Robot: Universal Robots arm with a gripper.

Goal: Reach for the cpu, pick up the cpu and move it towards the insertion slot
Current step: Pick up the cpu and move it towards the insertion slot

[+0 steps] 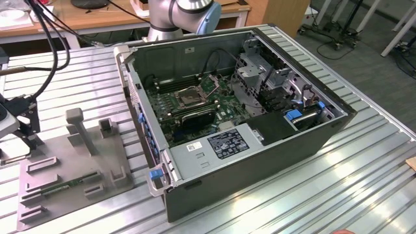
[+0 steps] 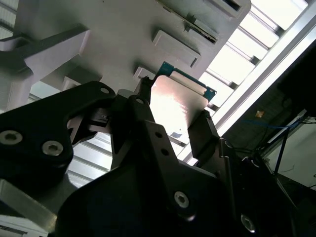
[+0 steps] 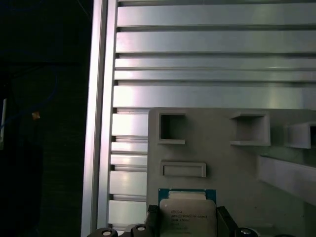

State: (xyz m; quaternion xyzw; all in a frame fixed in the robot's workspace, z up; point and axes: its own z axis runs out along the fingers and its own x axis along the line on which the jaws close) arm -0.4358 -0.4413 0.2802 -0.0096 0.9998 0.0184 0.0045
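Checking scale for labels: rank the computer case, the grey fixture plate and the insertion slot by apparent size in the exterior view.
1. computer case
2. grey fixture plate
3. insertion slot

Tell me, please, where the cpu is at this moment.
In both wrist views the cpu sits between the fingers of the gripper, over the grey fixture plate, near its edge beside the slatted metal table.
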